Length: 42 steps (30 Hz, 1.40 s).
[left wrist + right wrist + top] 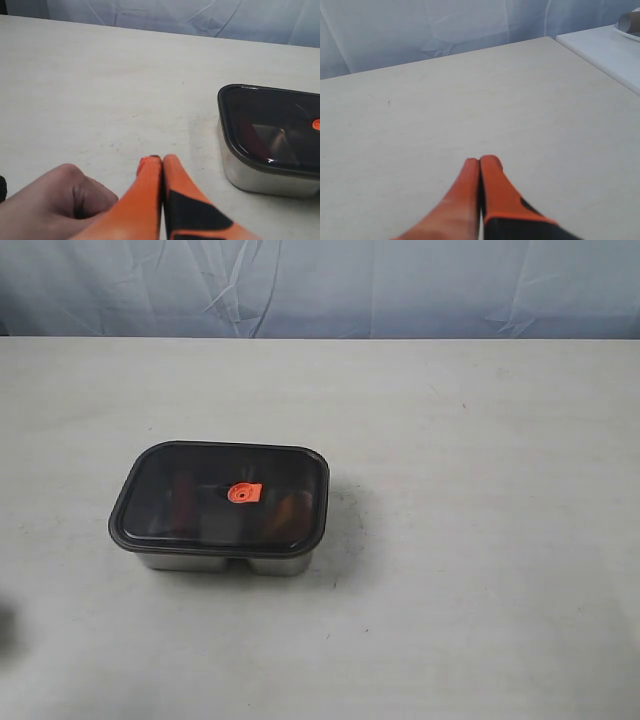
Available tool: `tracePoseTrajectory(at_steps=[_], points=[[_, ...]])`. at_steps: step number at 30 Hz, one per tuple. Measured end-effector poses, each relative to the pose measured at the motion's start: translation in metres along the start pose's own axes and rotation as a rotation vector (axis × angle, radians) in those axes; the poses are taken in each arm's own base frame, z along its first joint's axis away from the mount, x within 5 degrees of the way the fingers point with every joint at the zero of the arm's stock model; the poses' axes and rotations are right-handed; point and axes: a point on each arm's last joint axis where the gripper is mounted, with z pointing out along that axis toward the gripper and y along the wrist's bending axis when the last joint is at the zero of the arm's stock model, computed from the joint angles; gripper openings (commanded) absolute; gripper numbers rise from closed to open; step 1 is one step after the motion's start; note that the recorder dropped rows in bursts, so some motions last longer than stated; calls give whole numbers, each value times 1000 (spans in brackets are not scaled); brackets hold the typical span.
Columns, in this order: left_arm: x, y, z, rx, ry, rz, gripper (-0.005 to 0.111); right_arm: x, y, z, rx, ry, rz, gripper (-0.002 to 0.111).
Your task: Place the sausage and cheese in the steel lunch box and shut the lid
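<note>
The steel lunch box (225, 561) (260, 177) stands left of centre on the table. Its dark translucent lid (190, 495) (272, 107) lies flat on top, with the orange valve tab (243, 494) at its middle. Through the lid a dim dark-red shape, the sausage (181, 498), and an orange glow, the cheese (291, 507), show faintly. My left gripper (161, 159) is shut and empty, hovering over bare table beside the box. My right gripper (480, 160) is shut and empty, away from the box. Neither gripper shows in the exterior view.
The pale table (480, 440) is backed by a blue-white cloth (320, 285). A white ledge (605, 47) borders the table in the right wrist view. A dark blur (5, 630) sits at the exterior view's left edge.
</note>
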Motion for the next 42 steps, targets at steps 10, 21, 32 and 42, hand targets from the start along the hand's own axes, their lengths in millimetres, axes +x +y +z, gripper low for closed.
tracePoseTrajectory(at_steps=[10,21,32,42], points=[[-18,0,-2,-5,-199,9,0,0,0,0,0,-2,0,-1],[-18,1,-2,-9,-204,23,0,0,0,0,0,-2,0,-1],[-19,1,-2,-11,-209,28,0,0,0,0,0,-2,0,-1],[-19,1,-2,-15,-209,42,0,0,0,0,0,-2,0,-1]])
